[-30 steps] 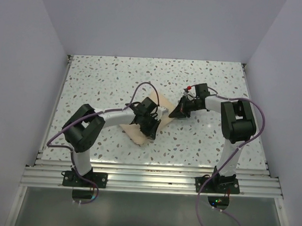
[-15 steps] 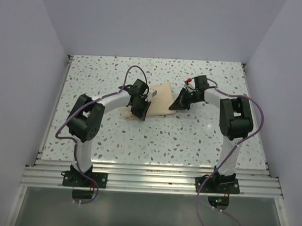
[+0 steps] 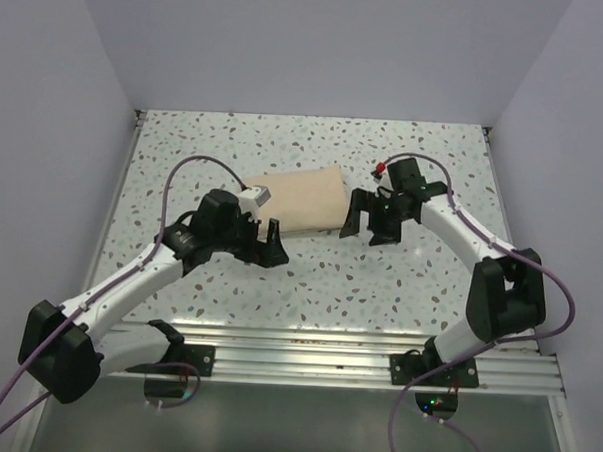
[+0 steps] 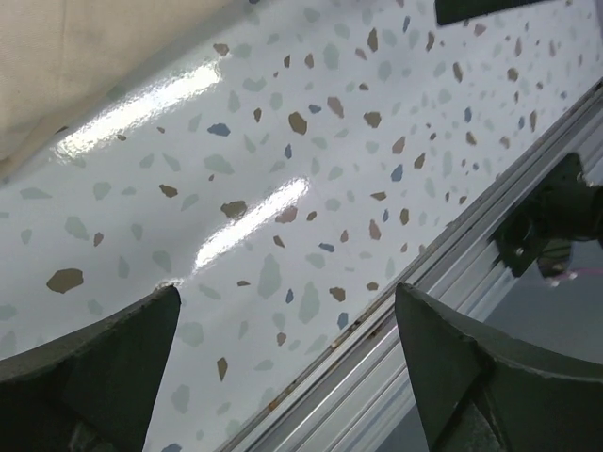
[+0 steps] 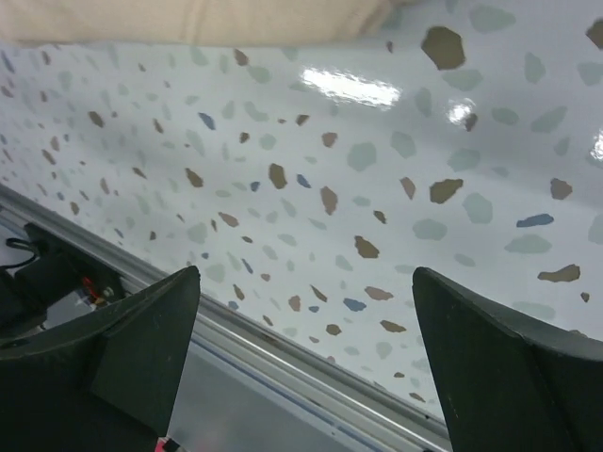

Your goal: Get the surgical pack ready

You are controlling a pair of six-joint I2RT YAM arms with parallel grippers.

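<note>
High overview, two close wrist views, shared tabletop [image 3: 379, 289]

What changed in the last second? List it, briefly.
The left fingers came off the tan bundle, rose and now stand spread. The right fingers opened too, beside the bundle's right end. The bundle lies farther from the arm bases than a second ago. It stays folded shut on the speckled table.

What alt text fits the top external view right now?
A folded tan bundle lies on the speckled table, with nothing gripping it. The left gripper sits open by its near-left corner and the right gripper open just off its right edge.
</note>
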